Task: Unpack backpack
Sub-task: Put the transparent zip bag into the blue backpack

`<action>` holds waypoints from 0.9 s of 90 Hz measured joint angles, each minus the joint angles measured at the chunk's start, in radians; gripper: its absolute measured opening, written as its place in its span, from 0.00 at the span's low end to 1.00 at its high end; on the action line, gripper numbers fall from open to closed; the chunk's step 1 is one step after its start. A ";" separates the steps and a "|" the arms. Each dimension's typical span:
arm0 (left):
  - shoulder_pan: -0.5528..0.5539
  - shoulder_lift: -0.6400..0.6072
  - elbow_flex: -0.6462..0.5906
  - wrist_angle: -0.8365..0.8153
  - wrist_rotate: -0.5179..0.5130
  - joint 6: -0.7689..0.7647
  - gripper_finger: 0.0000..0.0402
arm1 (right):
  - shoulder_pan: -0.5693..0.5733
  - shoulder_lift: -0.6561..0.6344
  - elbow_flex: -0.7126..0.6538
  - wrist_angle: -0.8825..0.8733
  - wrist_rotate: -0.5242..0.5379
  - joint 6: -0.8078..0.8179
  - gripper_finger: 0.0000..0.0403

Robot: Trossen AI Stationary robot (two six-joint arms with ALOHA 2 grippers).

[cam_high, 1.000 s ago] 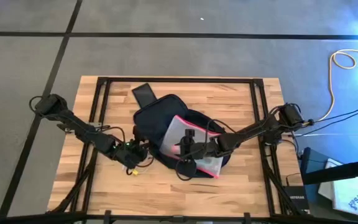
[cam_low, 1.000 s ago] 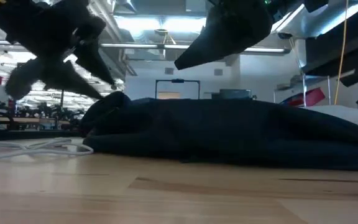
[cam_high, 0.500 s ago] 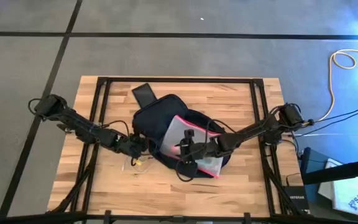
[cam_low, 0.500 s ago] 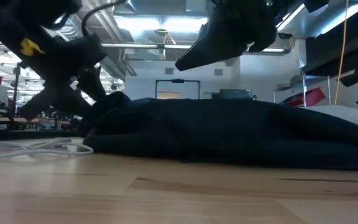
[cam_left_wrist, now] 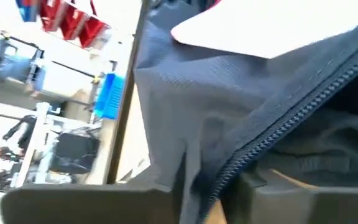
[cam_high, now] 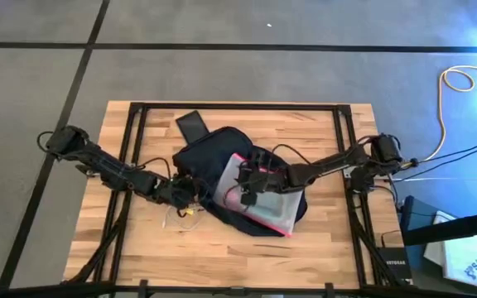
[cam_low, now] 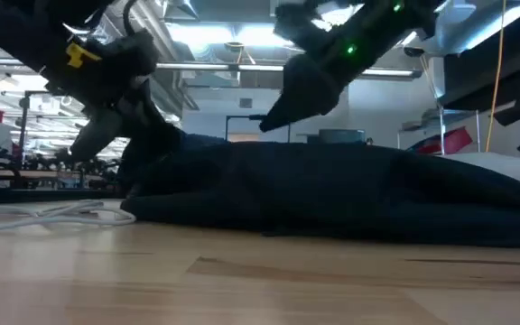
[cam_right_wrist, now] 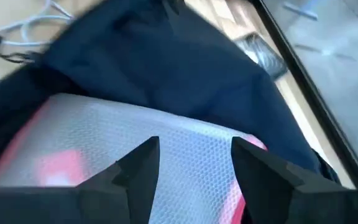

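The dark navy backpack lies flat in the middle of the table. A clear red-edged pouch rests on top of it. My left gripper is open at the backpack's left edge, and the zipper edge runs down between its fingers. My right gripper is open and hangs over the pouch, one finger to either side. In the low view it stays clear above the backpack. My left gripper has a fold of the backpack's zipper edge between its open fingers, coming at it from the table's left and slanting down. Whether the fingers touch the fabric, I cannot tell. The backpack stays on the table.
A white cable lies loose on the table by the backpack's left end, below my left gripper. A dark flat piece sticks out from the backpack toward the far edge. Bare wood runs along the near edge.
My left gripper has gone toward the table's right and far edge, up to the backpack's left edge. My right gripper has shifted a little toward the far edge over the pouch and tipped to a steeper slant. Backpack and pouch have stayed in place.
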 joint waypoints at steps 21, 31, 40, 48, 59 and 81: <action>-0.070 0.000 0.044 -0.015 -0.025 -0.001 0.00 | -0.027 0.000 0.000 0.014 -0.054 0.023 0.45; -0.123 -0.009 0.077 -0.021 -0.150 0.058 0.00 | -0.031 0.000 0.000 0.010 -0.080 0.050 0.45; -0.157 -0.029 0.114 -0.019 -0.207 0.127 0.00 | -0.060 0.001 0.000 0.008 -0.110 0.111 0.45; -0.179 -0.044 0.146 -0.020 -0.223 0.182 0.00 | -0.098 0.015 0.000 0.017 -0.139 0.145 0.45; -0.201 -0.062 0.185 -0.017 -0.228 0.230 0.00 | -0.146 0.068 0.000 0.051 -0.210 0.153 0.45; -0.210 -0.067 0.198 -0.055 -0.232 0.237 0.00 | -0.232 0.192 0.000 0.076 -0.344 0.162 0.45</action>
